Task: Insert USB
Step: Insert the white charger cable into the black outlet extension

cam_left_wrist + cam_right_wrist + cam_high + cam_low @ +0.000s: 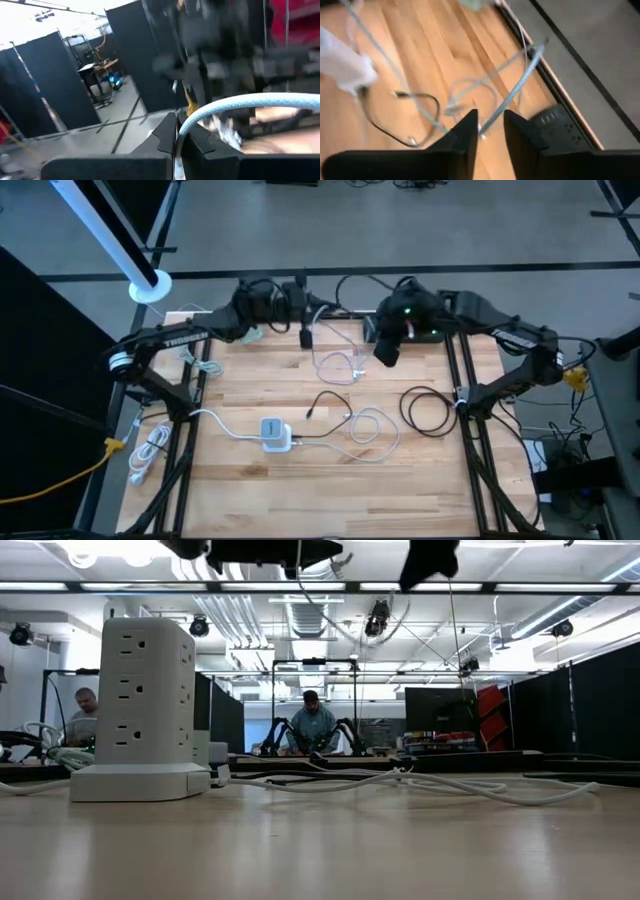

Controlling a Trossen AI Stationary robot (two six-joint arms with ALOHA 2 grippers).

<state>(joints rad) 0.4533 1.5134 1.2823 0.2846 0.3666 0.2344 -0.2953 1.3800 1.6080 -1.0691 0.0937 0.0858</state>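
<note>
Wooden surface (250, 395) carried white power tower (275, 434) near middle, white cables (365, 425) and black cable (428, 410) beside it. Left gripper (176, 134) raised over far edge, pressed together, pinching pale USB cable (250, 102). Right gripper (490, 131) raised nearby, slightly spread, cable passing between fingers.

The power tower (276, 434) stood on the table (250, 490) near its front middle, a coiled cable (428, 410) lay to its right, and both claws hung above the far edge
</note>
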